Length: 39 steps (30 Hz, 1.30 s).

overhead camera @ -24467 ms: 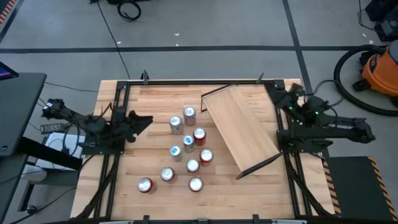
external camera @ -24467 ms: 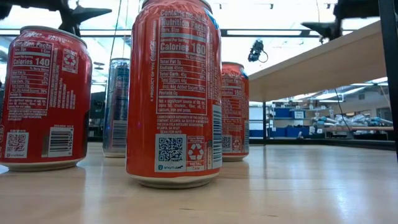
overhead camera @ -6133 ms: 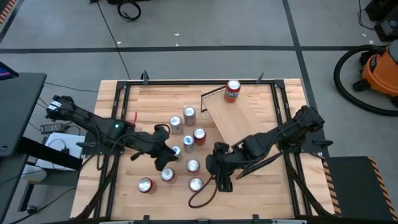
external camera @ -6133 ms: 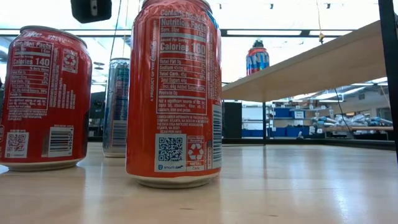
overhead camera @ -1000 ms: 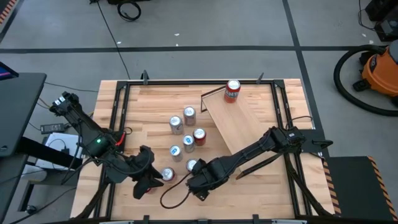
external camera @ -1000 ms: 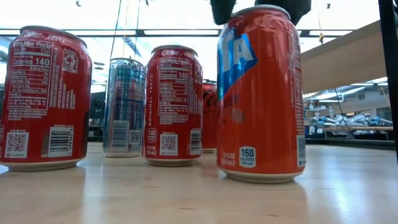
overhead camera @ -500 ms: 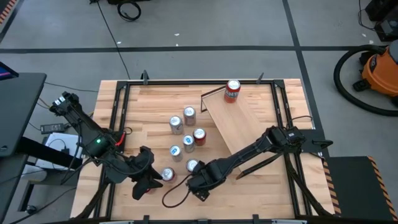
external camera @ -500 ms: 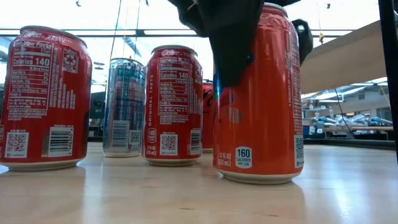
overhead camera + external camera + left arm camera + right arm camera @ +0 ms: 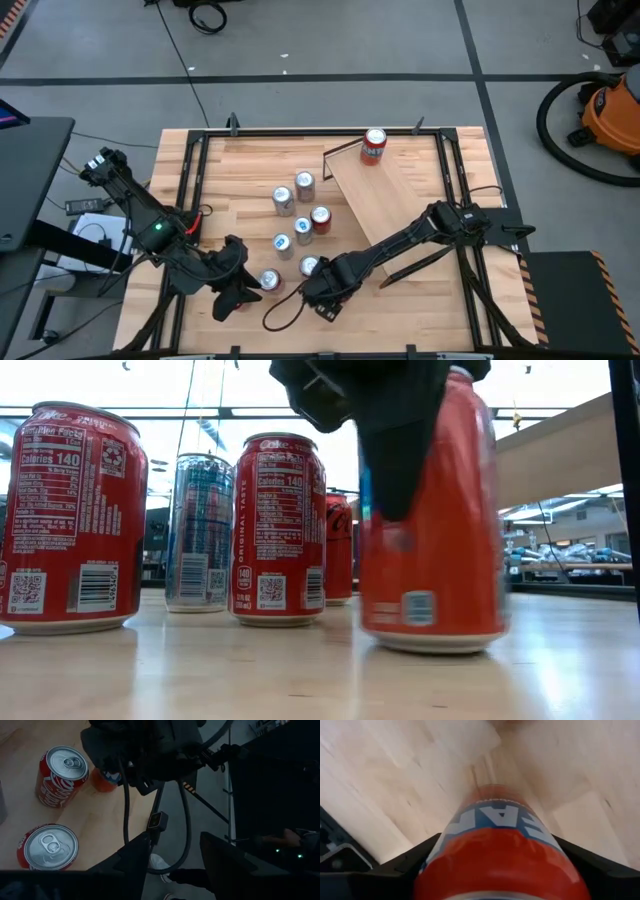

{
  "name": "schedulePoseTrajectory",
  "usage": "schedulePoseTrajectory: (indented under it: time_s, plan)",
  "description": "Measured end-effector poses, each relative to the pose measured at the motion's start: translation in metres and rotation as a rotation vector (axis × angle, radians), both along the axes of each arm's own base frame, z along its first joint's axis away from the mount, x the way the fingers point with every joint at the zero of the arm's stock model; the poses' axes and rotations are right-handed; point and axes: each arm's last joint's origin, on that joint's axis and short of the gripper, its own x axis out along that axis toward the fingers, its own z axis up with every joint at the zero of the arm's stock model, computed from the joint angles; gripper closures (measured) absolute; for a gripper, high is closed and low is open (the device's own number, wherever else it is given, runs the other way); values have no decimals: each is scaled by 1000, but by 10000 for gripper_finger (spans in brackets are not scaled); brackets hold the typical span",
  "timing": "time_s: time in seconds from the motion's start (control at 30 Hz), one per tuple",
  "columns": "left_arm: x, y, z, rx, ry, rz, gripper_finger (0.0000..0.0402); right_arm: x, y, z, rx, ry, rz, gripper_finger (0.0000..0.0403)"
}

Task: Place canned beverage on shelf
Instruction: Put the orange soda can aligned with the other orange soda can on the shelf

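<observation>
My right gripper [image 9: 319,297] is shut on an orange can with blue lettering [image 9: 435,530] near the table's front edge; in the high view the gripper hides this can. My left gripper [image 9: 243,290] hovers open and empty to its left, its fingers [image 9: 135,865] pointing toward the right arm. Several red and silver cans [image 9: 303,226] stand upright on the tabletop. One red can [image 9: 374,146] stands on the far end of the sloped light wood shelf [image 9: 390,205]. My right gripper pinches the orange can's side wall at its upper half [image 9: 500,825] between its two fingers, coming from above and pointing down. One finger [image 9: 395,460] lies on the can's near side. The can stands upright, its base [image 9: 435,643] at table level; whether it is lifted, I cannot tell.
Red cans [image 9: 70,520] [image 9: 280,530] and a silver-blue can [image 9: 200,530] stand close to the left of the held can. Black frame rails [image 9: 190,200] run along both table sides. A cable [image 9: 285,310] loops beside the right gripper. Bare tabletop [image 9: 400,310] lies at the front right.
My right gripper has come down over the orange can and taken hold of its upper part. The can has slid a little toward the table's right edge and turned about its upright axis, still standing.
</observation>
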Motion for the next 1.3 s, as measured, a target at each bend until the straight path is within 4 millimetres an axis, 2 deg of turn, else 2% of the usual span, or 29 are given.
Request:
schedulePoseTrajectory:
  time_s: [0.1, 0.27, 0.43, 0.53, 0.73, 0.97, 1.13, 1.3]
  plan:
    - [0, 0, 0, 18, -7, -14, 216, -4, -9, 15, 15, 12, 1, 77]
    - [-1, -1, 0, 41, -18, -35, 216, -16, -33, 63, 44, -52, 5, 76]
    - [-1, -1, 0, 60, -25, -46, 216, -32, -66, 107, 24, -133, 5, 76]
    - [2, 2, 0, 90, -40, -28, 216, -39, -88, 125, -8, -164, 24, 76]
    - [18, 25, 1, 199, -88, 156, 216, -44, -131, 146, -59, -239, 98, 76]
    - [43, 71, 1, 213, -69, 366, 216, -48, -183, 164, -193, -238, 208, 75]
    - [54, 95, 2, 187, -68, 445, 216, -57, -222, 168, -246, -161, 182, 75]
    - [60, 105, 5, 187, -94, 458, 216, -59, -245, 166, -249, -159, 177, 75]
